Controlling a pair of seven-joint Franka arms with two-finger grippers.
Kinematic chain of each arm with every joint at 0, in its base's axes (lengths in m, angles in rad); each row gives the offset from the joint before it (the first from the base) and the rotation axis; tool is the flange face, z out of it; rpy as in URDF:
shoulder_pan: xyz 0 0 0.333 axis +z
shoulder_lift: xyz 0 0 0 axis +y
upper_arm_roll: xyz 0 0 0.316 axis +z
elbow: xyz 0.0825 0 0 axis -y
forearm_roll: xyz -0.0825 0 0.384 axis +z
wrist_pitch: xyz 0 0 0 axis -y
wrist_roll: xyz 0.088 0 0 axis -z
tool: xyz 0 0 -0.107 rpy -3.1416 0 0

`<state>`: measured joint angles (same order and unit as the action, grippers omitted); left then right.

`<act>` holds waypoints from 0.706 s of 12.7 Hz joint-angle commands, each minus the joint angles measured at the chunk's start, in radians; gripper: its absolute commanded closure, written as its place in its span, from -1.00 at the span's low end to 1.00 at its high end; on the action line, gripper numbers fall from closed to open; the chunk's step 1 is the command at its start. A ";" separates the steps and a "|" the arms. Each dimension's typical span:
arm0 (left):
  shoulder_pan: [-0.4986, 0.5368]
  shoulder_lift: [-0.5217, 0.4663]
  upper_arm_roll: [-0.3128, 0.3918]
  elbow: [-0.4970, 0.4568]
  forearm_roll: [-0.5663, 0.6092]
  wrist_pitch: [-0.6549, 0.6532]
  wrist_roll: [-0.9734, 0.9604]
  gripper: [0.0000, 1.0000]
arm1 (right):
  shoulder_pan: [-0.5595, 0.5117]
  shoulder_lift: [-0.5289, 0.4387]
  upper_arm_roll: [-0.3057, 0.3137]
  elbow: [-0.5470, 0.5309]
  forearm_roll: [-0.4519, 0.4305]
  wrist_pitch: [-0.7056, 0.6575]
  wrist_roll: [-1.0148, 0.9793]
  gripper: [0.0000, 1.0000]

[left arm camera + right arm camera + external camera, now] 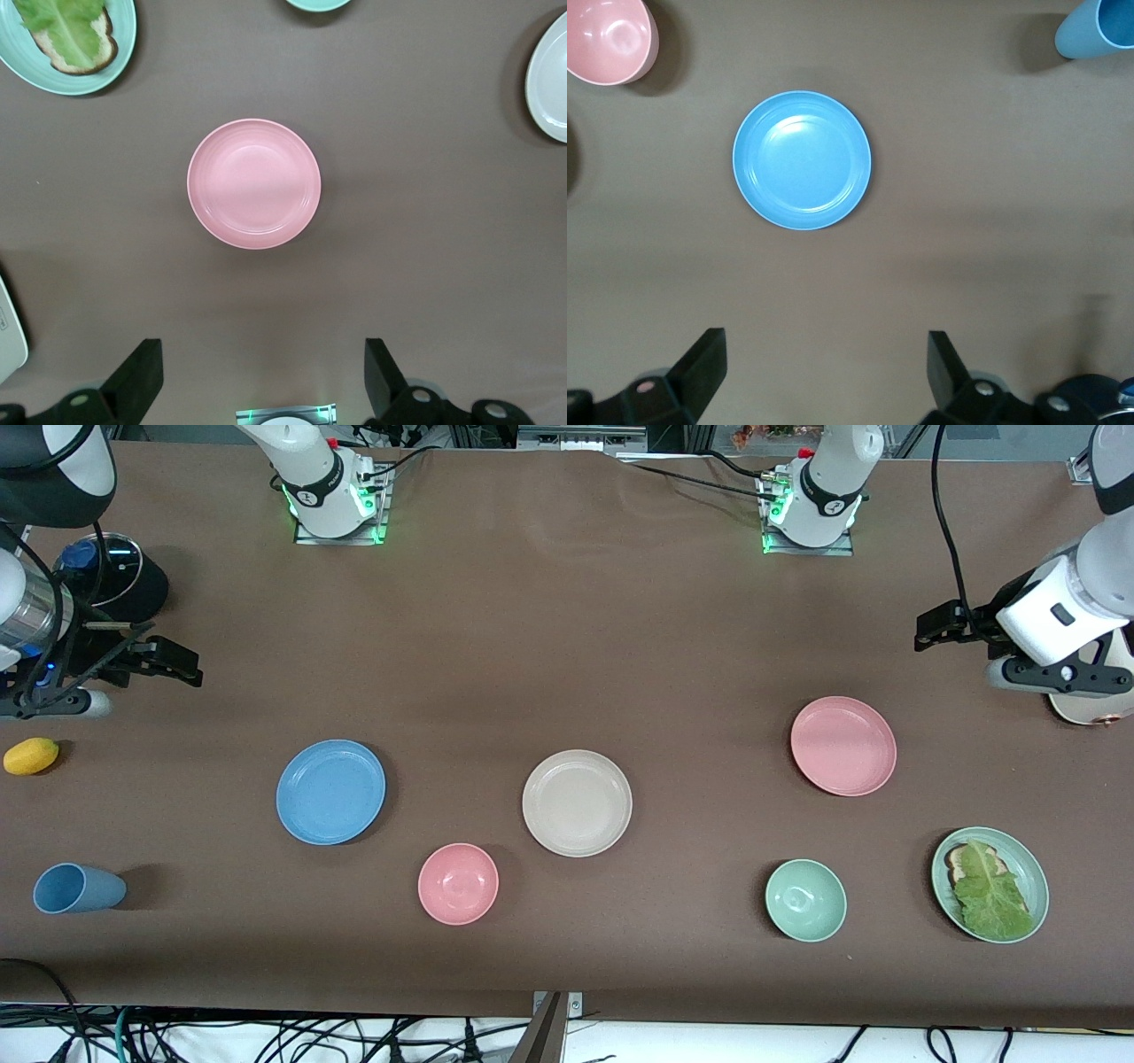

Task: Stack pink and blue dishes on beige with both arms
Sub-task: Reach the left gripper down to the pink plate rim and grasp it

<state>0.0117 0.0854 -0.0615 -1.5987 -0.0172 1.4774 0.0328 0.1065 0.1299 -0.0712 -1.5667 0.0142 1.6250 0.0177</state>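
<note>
The beige plate (577,802) lies flat at mid-table; its edge shows in the left wrist view (551,75). The pink plate (842,745) (254,183) lies toward the left arm's end, empty. The blue plate (330,791) (802,160) lies toward the right arm's end, empty. My left gripper (926,631) (261,359) hangs open over bare tablecloth, apart from the pink plate. My right gripper (190,669) (826,350) hangs open over bare cloth, apart from the blue plate. Neither holds anything.
A pink bowl (458,883) and a green bowl (805,899) sit nearer the front camera than the plates. A green plate (1028,859) holds toast and lettuce. A blue cup (75,888), a lemon (31,755), a black pot (115,580) and a cream toaster (1090,708) stand at the table's ends.
</note>
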 commanded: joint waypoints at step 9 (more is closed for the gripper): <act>0.043 0.175 0.000 0.045 0.020 0.058 0.024 -1.00 | -0.007 0.008 0.001 0.019 0.012 -0.011 -0.001 -1.00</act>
<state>0.0455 0.2446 -0.0565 -1.5962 -0.0172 1.5422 0.0347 0.1060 0.1325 -0.0714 -1.5667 0.0142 1.6250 0.0178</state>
